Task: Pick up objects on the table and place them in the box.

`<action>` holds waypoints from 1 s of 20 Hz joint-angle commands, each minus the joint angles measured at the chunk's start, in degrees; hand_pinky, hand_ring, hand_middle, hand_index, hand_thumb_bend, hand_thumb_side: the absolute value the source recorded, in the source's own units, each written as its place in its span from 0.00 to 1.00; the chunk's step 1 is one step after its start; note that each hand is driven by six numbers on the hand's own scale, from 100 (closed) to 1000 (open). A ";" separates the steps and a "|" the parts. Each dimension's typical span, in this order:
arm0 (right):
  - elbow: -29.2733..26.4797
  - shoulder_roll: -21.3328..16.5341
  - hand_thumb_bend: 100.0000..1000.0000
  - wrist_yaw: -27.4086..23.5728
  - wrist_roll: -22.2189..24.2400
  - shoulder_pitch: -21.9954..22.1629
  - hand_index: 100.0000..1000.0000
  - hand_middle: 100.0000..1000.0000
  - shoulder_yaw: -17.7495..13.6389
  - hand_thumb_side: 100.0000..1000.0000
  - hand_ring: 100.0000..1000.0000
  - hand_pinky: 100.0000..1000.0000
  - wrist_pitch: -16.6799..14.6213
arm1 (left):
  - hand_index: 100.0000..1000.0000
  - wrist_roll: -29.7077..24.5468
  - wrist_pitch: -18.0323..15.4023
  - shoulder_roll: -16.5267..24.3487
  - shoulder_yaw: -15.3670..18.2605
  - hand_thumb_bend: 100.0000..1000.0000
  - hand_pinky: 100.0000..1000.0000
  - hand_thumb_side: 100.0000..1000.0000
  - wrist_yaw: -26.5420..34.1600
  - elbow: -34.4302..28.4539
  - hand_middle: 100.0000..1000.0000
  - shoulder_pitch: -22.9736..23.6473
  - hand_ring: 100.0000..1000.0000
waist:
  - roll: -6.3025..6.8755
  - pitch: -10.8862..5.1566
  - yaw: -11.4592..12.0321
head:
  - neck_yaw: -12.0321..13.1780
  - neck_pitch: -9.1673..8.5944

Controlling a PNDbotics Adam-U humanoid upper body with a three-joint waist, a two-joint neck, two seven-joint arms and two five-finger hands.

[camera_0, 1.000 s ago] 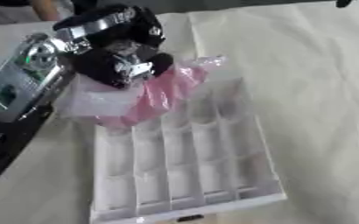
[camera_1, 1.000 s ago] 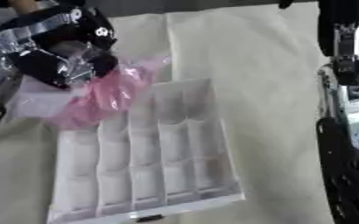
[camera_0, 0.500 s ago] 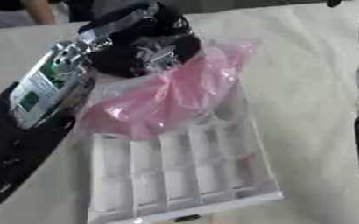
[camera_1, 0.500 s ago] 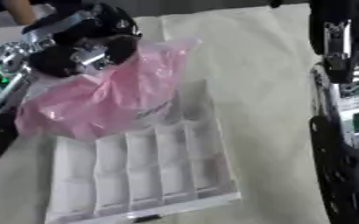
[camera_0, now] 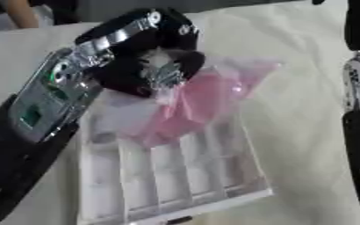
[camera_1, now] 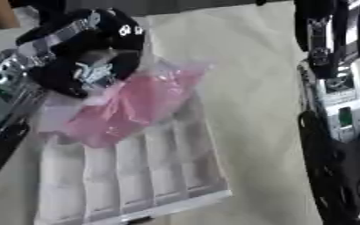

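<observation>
Progress: one item in hand, not yet released. My left hand (camera_0: 149, 66) comes in from 10 o'clock and sits over the far end of the box (camera_0: 167, 176), fingers curled and pinching the crumpled top of a pink plastic bag (camera_0: 195, 107). The bag hangs from that pinch and drapes down over the box's far compartments, toward 12 o'clock of the tray. Whether its lower end already rests on the dividers or hangs just above them, I cannot tell; the film is translucent and the edges are soft.

Box: white, shallow, split by crossing dividers into a grid of small compartments. The near compartments, toward 6 o'clock, look bare. Nothing else visible inside.

Bag orientation: long axis runs roughly from 1 o'clock down to 7 o'clock, gathered end under my fingers, one loose corner flaring out toward 2 o'clock past the box's far right edge. It is wider than a single compartment, so I judge it will lie across several rather than drop into one.

Right hand: the arm (camera_1: 333, 110) shows along the 3 o'clock edge, and the hand itself is in view.

Left to do, as I judge: lower, let go, clear away. No other loose objects show on the cloth-covered surface (camera_0: 306, 48).
</observation>
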 commanded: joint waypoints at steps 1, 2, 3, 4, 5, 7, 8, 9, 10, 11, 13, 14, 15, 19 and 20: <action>-0.60 -0.18 0.00 -0.01 0.14 -0.79 0.55 0.77 -0.38 0.60 0.58 0.29 0.00 | 0.63 -7.28 -3.53 1.09 -0.01 0.00 0.41 0.80 -3.72 0.36 0.59 -0.73 0.55 | -0.25 -0.79 -0.05 | -0.12 -0.19; -0.59 -0.19 0.00 -0.03 0.15 -0.78 0.55 0.77 -0.39 0.60 0.58 0.29 -0.01 | 0.61 -9.95 -4.28 1.15 0.00 0.00 0.38 0.77 -4.98 0.92 0.57 -0.78 0.52 | -0.26 -0.78 -0.03 | -0.01 -0.19; -0.59 -0.20 0.00 -0.04 0.18 -0.76 0.55 0.77 -0.40 0.60 0.58 0.29 0.00 | 0.67 -12.34 -4.80 1.27 -0.05 0.00 0.46 0.86 -6.07 1.59 0.65 -0.79 0.59 | -0.24 -0.77 -0.01 | 0.10 -0.19; -0.59 -0.21 0.00 -0.05 0.21 -0.74 0.55 0.77 -0.39 0.60 0.58 0.29 0.00 | 0.67 -14.92 -5.11 1.32 -0.17 0.00 0.46 0.86 -7.09 2.37 0.65 -0.80 0.59 | -0.24 -0.75 0.01 | 0.18 -0.19; -0.58 -0.21 0.00 -0.06 0.24 -0.73 0.55 0.77 -0.40 0.60 0.58 0.29 0.01 | 0.70 -17.12 -5.33 1.25 -0.26 0.00 0.47 0.94 -7.45 3.12 0.69 -0.74 0.61 | -0.23 -0.73 0.01 | 0.21 -0.19; -0.58 -0.24 0.00 -0.08 0.30 -0.67 0.55 0.77 -0.41 0.60 0.58 0.29 0.03 | 0.70 -20.60 -5.39 1.18 -0.44 0.00 0.48 0.98 -6.54 4.51 0.69 -0.57 0.62 | -0.21 -0.70 0.02 | 0.17 -0.19; -0.58 -0.27 0.00 -0.10 0.33 -0.65 0.55 0.77 -0.42 0.60 0.58 0.29 0.03 | 0.70 -21.42 -5.27 1.25 -0.54 0.00 0.48 0.98 -5.93 5.04 0.69 -0.53 0.62 | -0.20 -0.67 0.01 | 0.17 -0.19; -0.58 -0.30 0.00 -0.11 0.36 -0.64 0.55 0.77 -0.43 0.60 0.58 0.29 0.03 | 0.70 -21.82 -5.16 1.32 -0.60 0.00 0.48 0.99 -5.49 5.40 0.69 -0.54 0.62 | -0.19 -0.66 0.01 | 0.18 -0.19; -0.59 -0.32 0.00 -0.13 0.37 -0.64 0.55 0.77 -0.44 0.60 0.58 0.29 0.02 | 0.70 -22.03 -5.01 1.45 -0.60 0.00 0.48 0.99 -5.20 5.71 0.69 -0.53 0.62 | -0.19 -0.63 0.01 | 0.20 -0.19; -0.60 -0.34 0.00 -0.14 0.39 -0.63 0.55 0.77 -0.46 0.60 0.58 0.29 0.01 | 0.70 -22.12 -4.94 1.54 -0.50 0.00 0.48 0.98 -5.09 5.87 0.69 -0.54 0.62 | -0.19 -0.61 0.02 | 0.21 -0.19; -0.61 -0.38 0.00 -0.16 0.40 -0.62 0.55 0.77 -0.51 0.60 0.58 0.29 -0.02 | 0.70 -21.80 -5.14 1.68 0.63 0.00 0.44 0.92 -4.78 5.85 0.66 -0.37 0.59 | -0.21 -0.56 0.07 | 0.16 -0.19; -0.63 -0.41 0.00 -0.16 0.37 -0.59 0.55 0.77 -0.58 0.61 0.58 0.29 -0.03 | 0.69 -20.19 -5.71 1.71 2.00 0.00 0.41 0.94 -4.16 5.52 0.63 -0.12 0.57 | -0.23 -0.53 0.14 | 0.10 -0.19; -0.65 -0.45 0.00 -0.16 0.34 -0.56 0.55 0.77 -0.62 0.61 0.57 0.29 -0.03 | 0.69 -17.95 -6.45 1.83 3.32 0.00 0.39 0.77 -3.62 5.09 0.61 0.13 0.56 | -0.24 -0.51 0.21 | 0.02 -0.19; -0.76 -0.58 0.00 -0.15 0.28 -0.37 0.55 0.77 -0.71 0.61 0.58 0.29 -0.01 | 0.73 0.21 -11.98 2.61 10.30 0.00 0.40 0.67 -5.13 2.29 0.62 1.57 0.57 | -0.24 -0.52 0.58 | -0.31 -0.19; -0.78 -0.60 0.00 -0.15 0.27 -0.30 0.55 0.77 -0.72 0.60 0.58 0.29 0.01 | 0.75 5.30 -13.19 2.39 12.02 0.00 0.42 0.68 -5.81 1.72 0.65 2.00 0.62 | -0.24 -0.56 0.72 | -0.37 -0.19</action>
